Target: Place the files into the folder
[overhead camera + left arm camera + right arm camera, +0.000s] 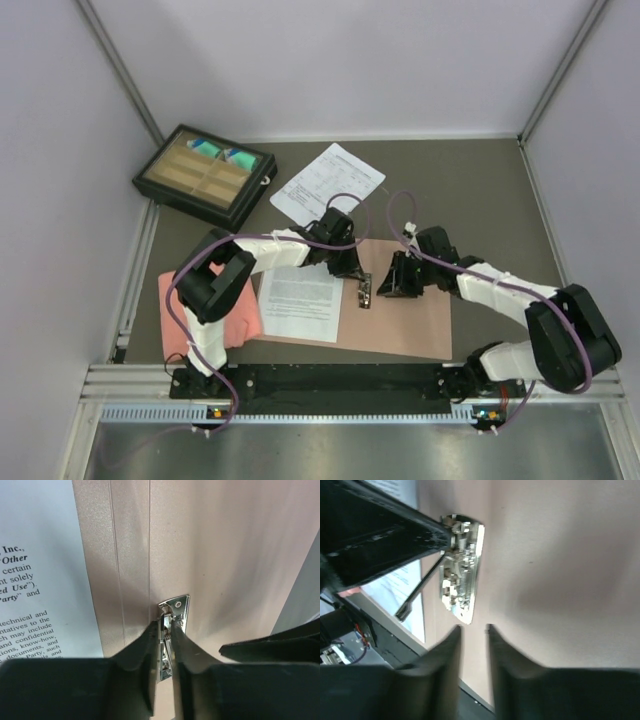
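Lying flat — dense-text sheet (300,300) on folder (410,320) | table-layout sheet (325,185) beyond

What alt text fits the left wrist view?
Left claw straddling the metal clip on the open tan folder, fingers close on both sides. A printed text sheet lies at frame left on the folder; a dark part of the right arm intrudes at frame lower right.

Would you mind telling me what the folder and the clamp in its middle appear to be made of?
The folder looks like thin card or matte plastic: pale pinkish-tan, finely speckled, with pressed crease lines near its spine. The clamp looks like bright plated metal: mirror-like glints and sharp stamped edges.
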Robot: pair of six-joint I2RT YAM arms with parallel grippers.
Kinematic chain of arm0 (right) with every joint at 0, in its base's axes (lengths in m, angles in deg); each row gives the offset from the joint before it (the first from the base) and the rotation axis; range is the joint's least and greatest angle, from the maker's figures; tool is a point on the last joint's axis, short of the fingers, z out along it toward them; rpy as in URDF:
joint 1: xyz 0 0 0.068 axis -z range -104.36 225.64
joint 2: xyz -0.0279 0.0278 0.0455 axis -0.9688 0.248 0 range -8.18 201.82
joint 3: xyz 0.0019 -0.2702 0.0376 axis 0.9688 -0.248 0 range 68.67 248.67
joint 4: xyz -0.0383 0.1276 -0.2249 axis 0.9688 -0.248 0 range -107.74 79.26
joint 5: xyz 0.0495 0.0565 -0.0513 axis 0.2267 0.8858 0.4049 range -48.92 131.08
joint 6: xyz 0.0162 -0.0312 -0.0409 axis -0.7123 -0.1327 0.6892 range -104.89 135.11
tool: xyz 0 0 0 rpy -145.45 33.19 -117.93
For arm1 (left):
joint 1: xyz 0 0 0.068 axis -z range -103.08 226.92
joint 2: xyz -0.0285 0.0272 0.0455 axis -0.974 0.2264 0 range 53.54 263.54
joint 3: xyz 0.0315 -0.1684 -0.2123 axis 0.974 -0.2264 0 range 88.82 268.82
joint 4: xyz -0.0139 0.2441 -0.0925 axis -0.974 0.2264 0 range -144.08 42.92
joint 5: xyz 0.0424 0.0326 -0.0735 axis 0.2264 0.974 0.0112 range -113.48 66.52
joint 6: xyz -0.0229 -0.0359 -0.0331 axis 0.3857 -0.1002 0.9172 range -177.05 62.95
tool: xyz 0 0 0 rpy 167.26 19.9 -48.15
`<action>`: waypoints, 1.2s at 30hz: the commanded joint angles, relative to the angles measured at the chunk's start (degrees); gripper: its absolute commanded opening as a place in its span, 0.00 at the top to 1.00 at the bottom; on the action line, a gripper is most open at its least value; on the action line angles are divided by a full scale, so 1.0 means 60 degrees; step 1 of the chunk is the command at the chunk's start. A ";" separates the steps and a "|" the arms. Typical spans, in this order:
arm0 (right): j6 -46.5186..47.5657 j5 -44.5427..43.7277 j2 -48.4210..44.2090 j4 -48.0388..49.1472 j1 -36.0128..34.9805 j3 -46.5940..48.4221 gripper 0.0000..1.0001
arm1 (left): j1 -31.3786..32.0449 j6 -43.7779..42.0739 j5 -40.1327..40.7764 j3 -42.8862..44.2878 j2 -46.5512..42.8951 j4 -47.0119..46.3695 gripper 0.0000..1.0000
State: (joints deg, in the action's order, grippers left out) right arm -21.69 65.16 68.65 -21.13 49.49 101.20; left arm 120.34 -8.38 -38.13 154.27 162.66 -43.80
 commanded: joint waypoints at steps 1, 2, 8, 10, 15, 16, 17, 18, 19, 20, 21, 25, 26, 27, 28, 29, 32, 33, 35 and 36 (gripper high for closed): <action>0.0304 0.0163 -0.1012 0.0326 -0.0503 0.0261 0.60 | -0.0102 0.0268 -0.0151 0.0283 -0.0871 -0.0425 0.69; 0.0201 0.0104 -0.1116 0.0355 -0.0925 0.0276 0.54 | -0.0132 0.0268 -0.0136 0.0312 -0.1003 -0.0439 0.65; -0.1394 -0.0130 -0.1687 0.2006 -0.2012 -0.0411 0.17 | -0.0527 0.0035 0.0040 0.0400 -0.2452 -0.0192 0.40; -0.1806 -0.0437 -0.1601 0.2682 -0.2320 -0.0573 0.12 | -0.0804 -0.0243 0.0389 0.0269 -0.3257 0.0202 0.37; -0.1997 -0.0366 -0.0650 0.3255 -0.2350 -0.0048 0.08 | -0.1493 -0.1005 0.1064 -0.0447 -0.5305 0.1156 0.29; -0.1983 -0.0307 -0.0416 0.3357 -0.2350 0.0273 0.07 | -0.1639 -0.1079 0.1341 -0.0594 -0.5601 0.1230 0.28; -0.1968 -0.0205 -0.0240 0.3431 -0.2350 0.0421 0.07 | -0.1655 -0.1196 0.1445 -0.0770 -0.5908 0.1332 0.26; -0.1910 -0.0189 0.0197 0.3446 -0.2350 0.0596 0.06 | -0.1684 -0.1269 0.1490 -0.1120 -0.6462 0.1333 0.23; -0.1895 -0.0189 0.0404 0.3461 -0.2350 0.0946 0.05 | -0.1728 -0.1313 0.1534 -0.1283 -0.6729 0.1318 0.21; -0.1866 -0.0044 0.0624 0.3577 -0.2336 0.1124 0.05 | -0.1743 -0.1357 0.1534 -0.1429 -0.7138 0.1362 0.21; -0.1822 0.0015 0.1047 0.3621 -0.2307 0.1300 0.04 | -0.1758 -0.1372 0.1520 -0.1648 -0.7330 0.1391 0.19; -0.1529 -0.0072 0.1577 0.3315 -0.2205 0.2294 0.04 | -0.1758 -0.1475 0.1374 -0.1899 -0.7786 0.1772 0.19; -0.1470 -0.0116 0.1680 0.3242 -0.2146 0.2428 0.03 | -0.1758 -0.1490 0.1330 -0.1972 -0.7873 0.1787 0.18; -0.1252 -0.0160 0.1811 0.3081 -0.2102 0.2574 0.03 | -0.1758 -0.1475 0.1242 -0.2132 -0.7889 0.1744 0.18; -0.1105 -0.0204 0.2161 0.2964 -0.2087 0.2880 0.03 | -0.1758 -0.1475 0.1227 -0.2207 -0.7903 0.1714 0.18; -0.0973 -0.0233 0.2353 0.2832 -0.2029 0.3043 0.03 | -0.1758 -0.1388 0.1212 -0.2294 -0.7875 0.1656 0.18; -0.0533 -0.0131 0.3188 0.2802 -0.1955 0.3512 0.02 | -0.1758 -0.1125 0.0920 -0.2660 -0.7729 0.1129 0.18; -0.0358 -0.0131 0.3364 0.2802 -0.1911 0.3716 0.02 | -0.1758 -0.1051 0.0702 -0.2864 -0.7670 0.0939 0.19; -0.0196 -0.0233 0.3802 0.2772 -0.1867 0.3879 0.02 | -0.1758 -0.0861 0.0524 -0.3041 -0.7466 0.0382 0.21; -0.0007 -0.0219 0.3921 0.2787 -0.1780 0.4039 0.02 | -0.1758 -0.0831 0.0495 -0.3158 -0.7377 0.0250 0.21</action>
State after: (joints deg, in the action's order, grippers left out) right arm -26.58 64.28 89.02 -4.76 37.69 121.51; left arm 109.73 -14.92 -32.38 137.31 116.82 -35.27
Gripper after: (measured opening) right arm 0.981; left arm 0.799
